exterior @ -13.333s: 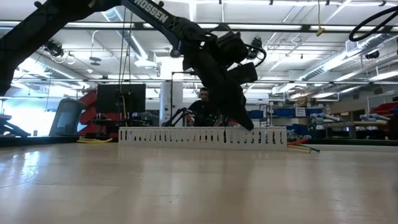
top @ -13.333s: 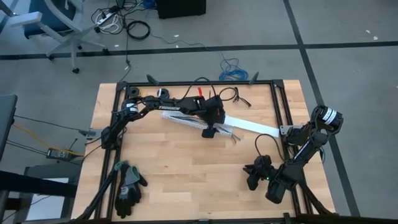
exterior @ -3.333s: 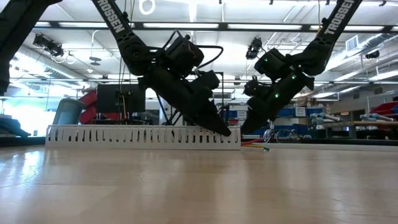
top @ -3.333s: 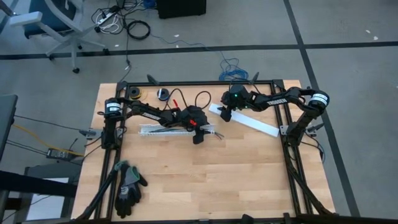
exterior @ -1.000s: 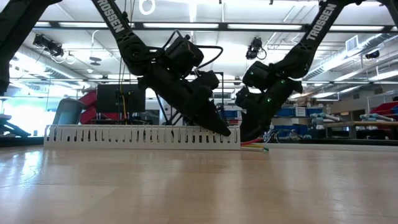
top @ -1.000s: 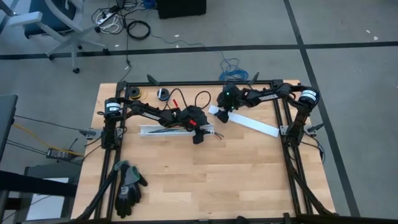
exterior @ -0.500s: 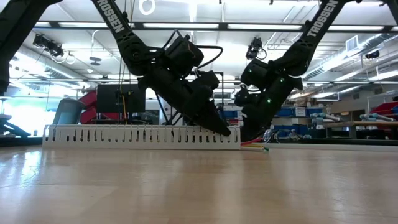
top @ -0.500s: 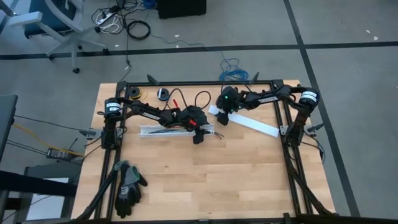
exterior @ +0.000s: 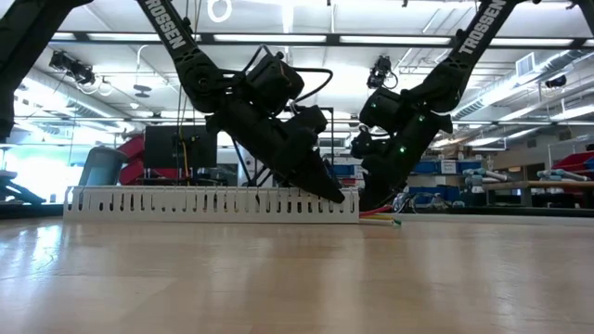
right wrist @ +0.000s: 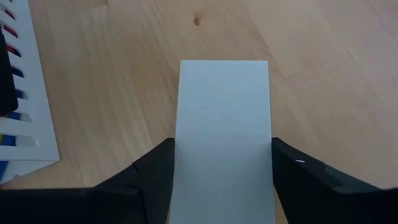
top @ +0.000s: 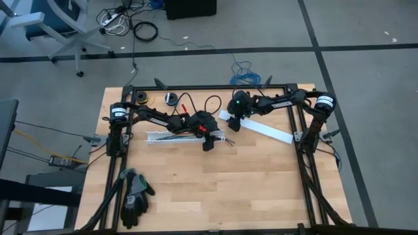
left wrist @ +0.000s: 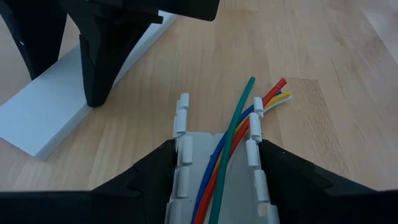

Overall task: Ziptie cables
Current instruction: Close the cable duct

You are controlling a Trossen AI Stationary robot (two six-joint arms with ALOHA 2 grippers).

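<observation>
Cables (left wrist: 231, 144) lie lengthwise in the slotted duct (left wrist: 186, 149) the left jaws clasp; right jaws straddle the white strip (right wrist: 224, 124).

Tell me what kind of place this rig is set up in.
Probably a robotics lab or industrial workshop. The low view shows a big hall with ceiling strip lights and stocked shelves; the high view shows a concrete floor with loose cables and an office chair.
</observation>
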